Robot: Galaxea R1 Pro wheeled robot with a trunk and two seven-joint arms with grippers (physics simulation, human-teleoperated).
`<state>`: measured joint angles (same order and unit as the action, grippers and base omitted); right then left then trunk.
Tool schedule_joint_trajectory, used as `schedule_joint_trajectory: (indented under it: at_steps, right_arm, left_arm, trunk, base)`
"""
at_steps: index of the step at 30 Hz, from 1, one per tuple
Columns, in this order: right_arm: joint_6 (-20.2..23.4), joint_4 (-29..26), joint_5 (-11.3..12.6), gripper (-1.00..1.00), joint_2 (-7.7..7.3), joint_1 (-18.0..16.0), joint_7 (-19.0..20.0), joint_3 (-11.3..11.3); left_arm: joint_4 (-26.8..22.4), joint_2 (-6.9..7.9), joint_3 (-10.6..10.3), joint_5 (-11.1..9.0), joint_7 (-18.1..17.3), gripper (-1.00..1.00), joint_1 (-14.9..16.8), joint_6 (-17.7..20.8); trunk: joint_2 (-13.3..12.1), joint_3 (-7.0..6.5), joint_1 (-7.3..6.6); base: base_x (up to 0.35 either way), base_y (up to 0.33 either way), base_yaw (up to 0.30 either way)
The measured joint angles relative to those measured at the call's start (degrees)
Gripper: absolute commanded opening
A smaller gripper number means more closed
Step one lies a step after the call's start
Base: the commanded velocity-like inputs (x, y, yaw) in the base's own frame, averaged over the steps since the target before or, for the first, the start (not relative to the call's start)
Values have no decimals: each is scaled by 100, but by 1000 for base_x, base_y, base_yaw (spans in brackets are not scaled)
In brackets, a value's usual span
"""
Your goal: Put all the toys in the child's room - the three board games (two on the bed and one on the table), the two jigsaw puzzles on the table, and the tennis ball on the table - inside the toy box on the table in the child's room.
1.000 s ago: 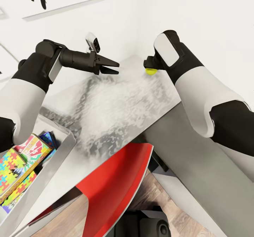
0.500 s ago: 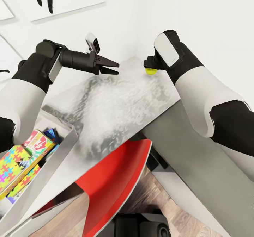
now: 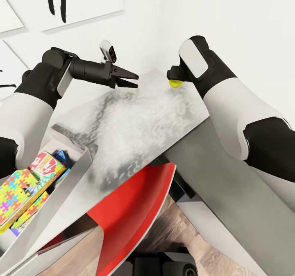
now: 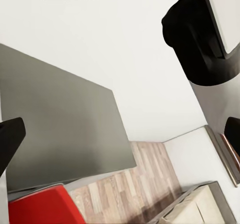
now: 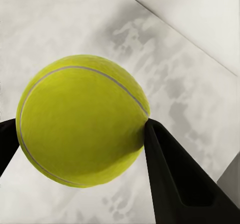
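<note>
From the head camera, the long white-topped table (image 3: 135,120) runs diagonally across the scene, its surface mottled with grey reflections. The right gripper (image 3: 175,78) is positioned above the far end of the table, near the corner of the white walls, and a yellow-green tennis ball (image 3: 176,83) shows just beneath the wrist. The left gripper (image 3: 130,78), black with two pointed fingers slightly apart and empty, hangs over the table, well apart from the ball. At the near left, the shallow light-grey toy box (image 3: 65,177) rests on the table and contains a jigsaw puzzle of bright interlocking pieces (image 3: 14,188), a yellow-red printed board game (image 3: 45,165) and a blue-edged board game (image 3: 62,159). A red chair seat (image 3: 131,202) sits beneath the table edge, above a wood-pattern floor (image 3: 180,231).

Left wrist view: the two black fingertips (image 4: 10,141) stand wide apart with nothing between them; the grey table side, red seat and wood floor lie beyond.

Right wrist view: the two black fingers (image 5: 175,179) are clamped on the tennis ball (image 5: 82,119), one on each side, above the mottled tabletop (image 5: 180,84).
</note>
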<state>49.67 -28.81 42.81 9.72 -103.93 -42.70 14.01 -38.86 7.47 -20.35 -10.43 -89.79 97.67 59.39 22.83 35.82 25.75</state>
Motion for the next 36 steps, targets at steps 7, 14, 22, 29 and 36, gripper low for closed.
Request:
schedule_joint_trajectory:
  at_steps: [7,14,22,29,36]
  right_arm:
    - [8,0,0,-100,-10,2,1,-3]
    - [8,0,2,-100,-7,5,1,-3]
    - [10,0,1,-100,-1,23,1,-3]
    - [15,0,1,-100,-8,41,1,-3]
    - [12,-8,1,-100,-2,46,-4,4]
  left_arm:
    - [24,2,0,9,-1,100,-9,0]
    - [38,8,-1,22,-1,100,-24,0]
    - [44,20,-1,53,-3,100,-124,0]
    - [44,32,-4,59,-4,100,-181,0]
    - [44,28,1,60,-4,100,-185,0]
  trunk:
    - [0,-66,0]
    - [0,-132,0]
    - [0,-207,0]
    - [-1,-245,0]
    - [-1,-248,1]
  base:
    - [0,0,0]
    - [0,0,0]
    - [0,0,1]
    - [0,0,26]
    - [0,0,2]
